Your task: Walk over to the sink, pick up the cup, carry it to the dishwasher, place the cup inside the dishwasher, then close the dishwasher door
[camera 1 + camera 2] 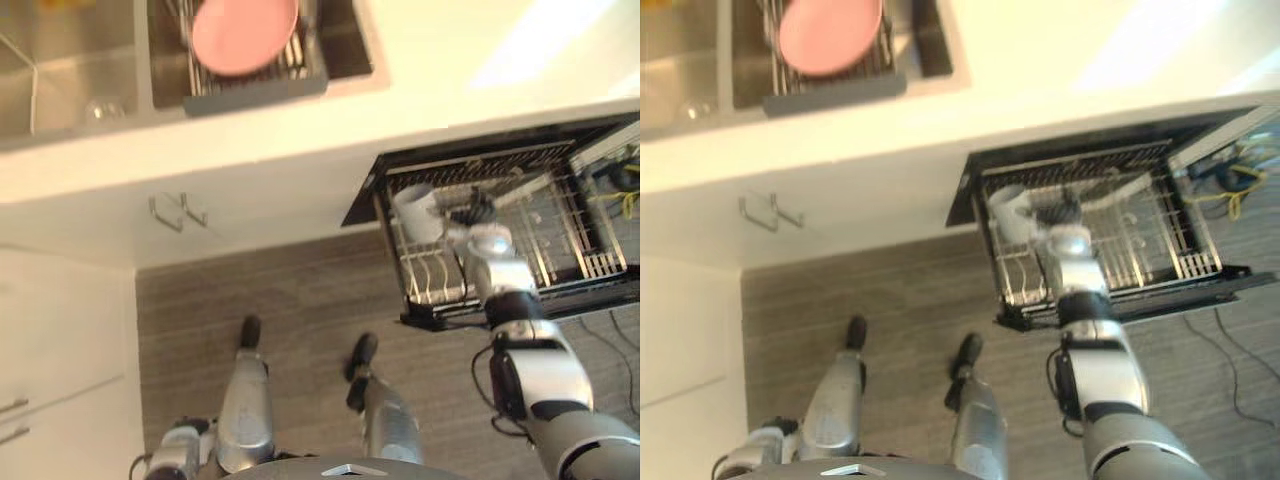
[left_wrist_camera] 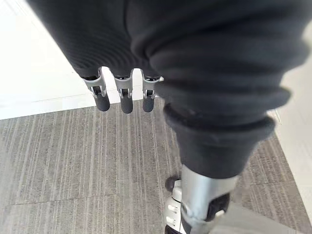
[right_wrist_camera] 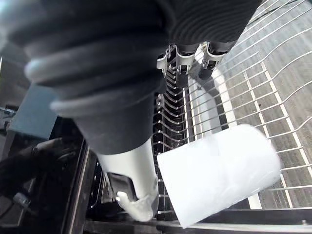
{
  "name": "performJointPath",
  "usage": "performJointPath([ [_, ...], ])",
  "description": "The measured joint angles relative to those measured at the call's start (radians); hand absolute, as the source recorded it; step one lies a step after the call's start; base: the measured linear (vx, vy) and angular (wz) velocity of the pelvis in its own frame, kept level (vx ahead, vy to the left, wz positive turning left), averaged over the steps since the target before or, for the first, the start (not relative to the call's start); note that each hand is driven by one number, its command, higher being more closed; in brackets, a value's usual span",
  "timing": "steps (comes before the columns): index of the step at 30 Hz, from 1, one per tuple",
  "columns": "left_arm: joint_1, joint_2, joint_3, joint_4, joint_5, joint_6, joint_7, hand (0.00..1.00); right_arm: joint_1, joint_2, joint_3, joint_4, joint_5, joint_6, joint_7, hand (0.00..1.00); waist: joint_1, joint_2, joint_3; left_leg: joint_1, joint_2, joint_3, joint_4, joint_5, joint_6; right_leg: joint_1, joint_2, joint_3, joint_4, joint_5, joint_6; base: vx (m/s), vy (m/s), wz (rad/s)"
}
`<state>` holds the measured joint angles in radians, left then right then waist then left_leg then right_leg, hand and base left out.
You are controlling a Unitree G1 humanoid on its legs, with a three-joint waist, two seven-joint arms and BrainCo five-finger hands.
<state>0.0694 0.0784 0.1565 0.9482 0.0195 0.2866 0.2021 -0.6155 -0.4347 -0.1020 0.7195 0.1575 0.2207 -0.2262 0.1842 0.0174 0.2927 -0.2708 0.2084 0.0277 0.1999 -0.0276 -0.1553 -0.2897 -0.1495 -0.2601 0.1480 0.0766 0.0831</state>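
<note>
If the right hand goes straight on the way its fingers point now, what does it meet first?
Most likely the dishwasher's wire rack: the right hand points at its wires. The white cup lies beside that line, though depth is unclear.

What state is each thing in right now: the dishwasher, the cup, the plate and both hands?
Dishwasher: open, rack pulled out.
White cup: lying in the rack, not gripped.
Right hand: open, beside the cup.
Left hand: open, empty, fingers hanging straight.
Pink plate: propped in the dish rack in the sink.
</note>
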Motion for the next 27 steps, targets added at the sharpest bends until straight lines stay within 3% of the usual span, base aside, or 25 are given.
performJointPath([
  [4,0.037,-0.001,-0.001,0.015,0.044,0.007,-0.012,0.0,0.113,0.009,-0.024,-0.014,-0.008,0.0,0.007,0.0,-0.022,0.01,-0.055,0.068,-0.001,0.005,-0.012,-0.013,-0.005,0.082,0.003,-0.003,-0.04,0.001,0.01,0.09,0.028,-0.03],
  [10,0.109,-0.004,-0.002,0.038,0.074,0.009,-0.021,0.0,0.254,0.047,-0.04,-0.17,-0.007,0.0,0.005,0.0,-0.043,0.008,-0.151,0.144,-0.008,0.027,-0.067,-0.015,-0.004,0.18,0.019,0.005,-0.164,0.043,0.025,0.03,0.011,-0.06],
  [13,0.135,-0.003,-0.001,0.046,0.084,0.026,-0.034,0.0,0.328,0.086,-0.041,-0.287,0.042,-0.002,0.006,0.0,-0.065,0.004,-0.183,0.169,-0.015,0.029,-0.083,-0.013,-0.004,0.205,0.02,0.017,-0.191,0.05,0.024,0.03,0.003,-0.03],
  [15,0.146,-0.005,0.001,0.046,0.086,0.047,-0.043,0.0,0.379,0.128,-0.046,-0.393,0.138,-0.015,0.045,0.0,-0.08,0.004,-0.187,0.191,-0.016,0.036,-0.085,-0.017,-0.005,0.224,0.021,0.027,-0.204,0.058,0.031,0.03,-0.002,-0.13],
  [16,0.149,-0.006,0.006,0.046,0.092,0.058,-0.046,0.0,0.411,0.154,-0.049,-0.451,0.207,-0.032,0.079,0.0,-0.085,0.004,-0.194,0.199,-0.017,0.044,-0.089,-0.017,-0.005,0.227,0.021,0.034,-0.206,0.063,0.027,0.02,-0.002,-0.2],
  [19,0.152,-0.013,0.063,0.052,0.093,0.085,-0.067,0.0,0.53,0.265,-0.049,-0.578,0.484,-0.151,0.245,0.0,-0.108,0.001,-0.213,0.234,-0.021,0.056,-0.109,-0.018,-0.003,0.26,0.021,0.042,-0.228,0.067,0.031,0.03,-0.003,-0.08],
  [20,0.192,-0.063,0.219,0.055,-0.058,0.105,-0.12,0.0,0.641,0.348,-0.048,-0.793,0.581,-0.348,0.467,0.0,-0.134,0.023,-0.22,0.259,-0.025,0.065,-0.064,-0.072,0.039,0.306,0.014,0.054,-0.228,0.046,0.04,0.0,0.0,0.0],
  [27,0.195,-0.065,0.23,0.053,-0.099,0.105,-0.118,0.0,0.641,0.348,-0.032,-0.846,0.583,-0.349,0.464,0.0,-0.138,0.024,-0.219,0.262,-0.031,0.061,-0.082,-0.066,0.041,0.313,0.004,0.027,-0.228,0.042,0.041,0.0,0.002,0.07],
])
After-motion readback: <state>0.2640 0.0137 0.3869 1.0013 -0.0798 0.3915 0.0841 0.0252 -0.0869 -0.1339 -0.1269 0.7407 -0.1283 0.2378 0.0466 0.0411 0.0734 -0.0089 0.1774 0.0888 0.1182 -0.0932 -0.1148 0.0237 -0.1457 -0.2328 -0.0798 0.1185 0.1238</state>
